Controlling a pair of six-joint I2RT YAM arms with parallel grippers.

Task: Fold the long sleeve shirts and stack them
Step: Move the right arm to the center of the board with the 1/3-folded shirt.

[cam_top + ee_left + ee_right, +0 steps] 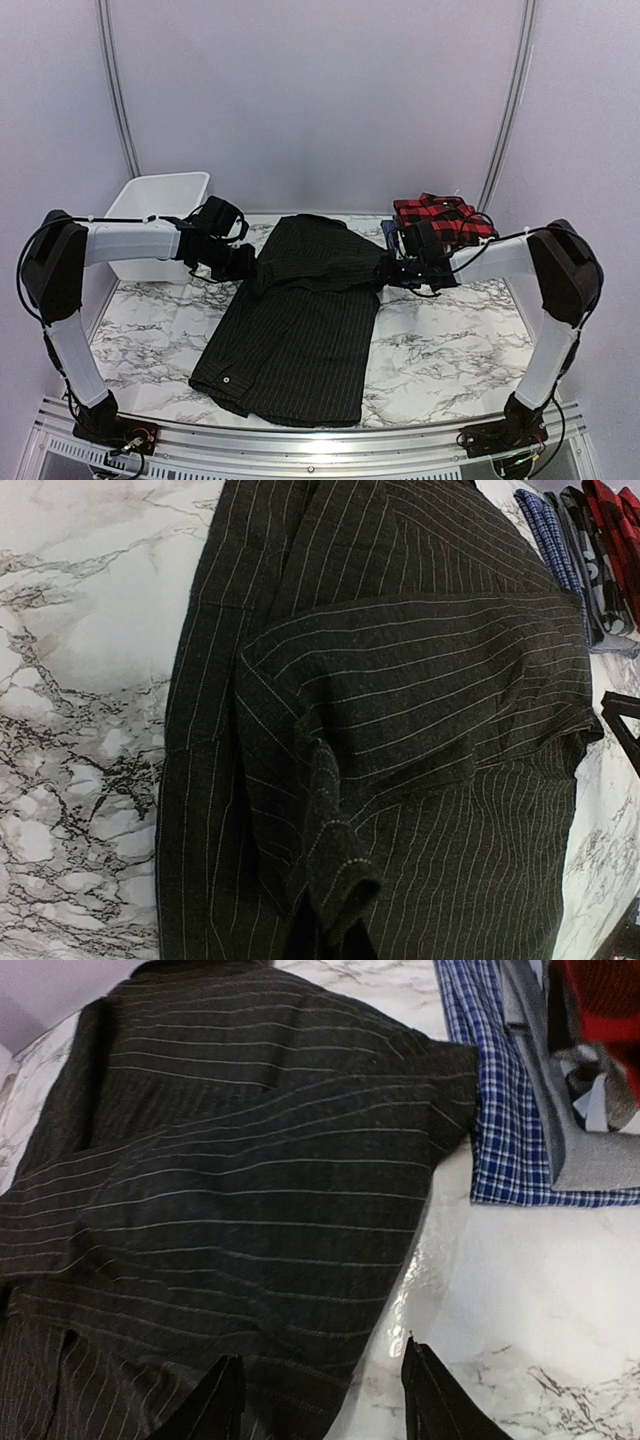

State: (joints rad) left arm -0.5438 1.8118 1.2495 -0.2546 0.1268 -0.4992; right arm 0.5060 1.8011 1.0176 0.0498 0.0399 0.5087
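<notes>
Stack (440,215) of three shirts, one pinstriped shirt (300,330); right gripper (320,1360) apart, left gripper (243,263) closed.

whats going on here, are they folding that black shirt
Yes, two robot arms are working on the black pinstriped shirt, spread on the marble table. The left gripper is at its left edge, where a sleeve cuff lifts towards it; its jaws are shut on the cloth. The right gripper sits at the right edge, jaws open. At the back right, the red plaid shirt, grey shirt and blue checked shirt are already stacked.

Left arm (75,360) and right arm (545,365) are showing white shells, black joints, thin black cables; right gripper (322,1355) is showing black fingers.
</notes>
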